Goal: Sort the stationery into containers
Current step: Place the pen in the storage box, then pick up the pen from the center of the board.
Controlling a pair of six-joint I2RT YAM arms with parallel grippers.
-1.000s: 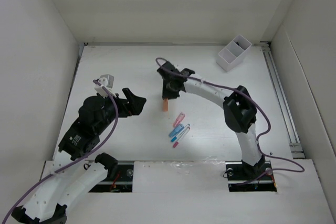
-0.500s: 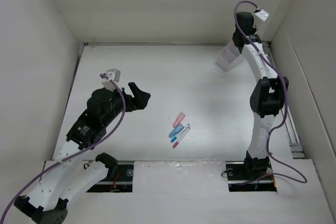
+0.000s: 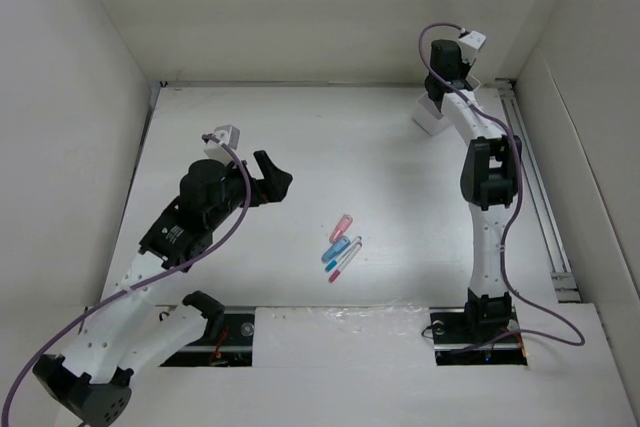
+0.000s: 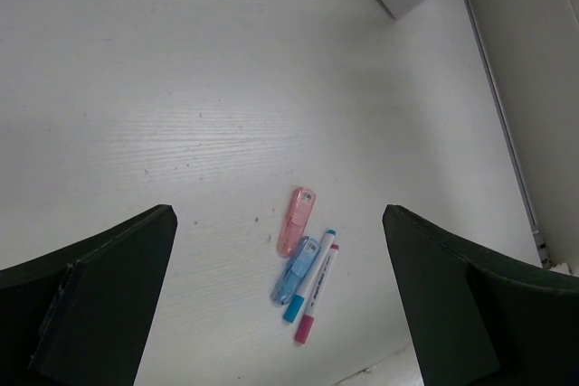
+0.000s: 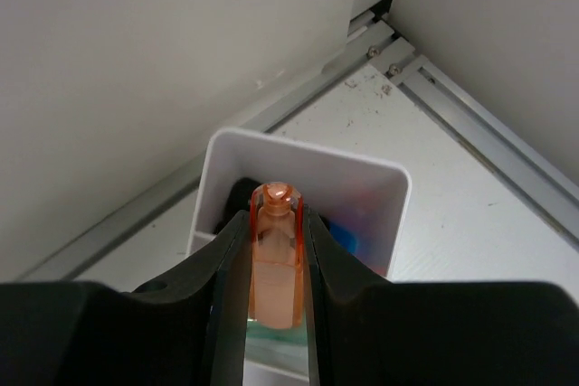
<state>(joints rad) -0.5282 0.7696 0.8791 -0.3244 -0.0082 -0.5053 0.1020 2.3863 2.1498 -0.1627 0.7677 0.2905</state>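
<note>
White-walled cell, white surface (image 3: 250, 137). The box (image 5: 396, 210) sits in the far right corner, by the rail.

Right fingers (image 5: 275, 219) are clamped on the orange piece (image 5: 276, 264), held lengthwise between them, right above the box mouth. Something black and something blue already lie in the far compartment, and something greenish shows below the piece. Can't tell which compartment it's lined up over, as the fingers hide the divider.

Left fingers (image 3: 275, 172) are apart and empty, hovering left of the leftover group mid-surface: pink piece (image 4: 296, 221), blue piece (image 4: 295, 282) and two pens (image 4: 317, 291), all close together.

Step in hand, my read: drop orange into the box. To do it well:
- centre it over one compartment, clear of the thin walls and divider
- go lower before letting go, so it doesn't bounce out
- open just enough and lift straight up; the box looks light and a nudge would shift it

Four items left after this one.
</note>
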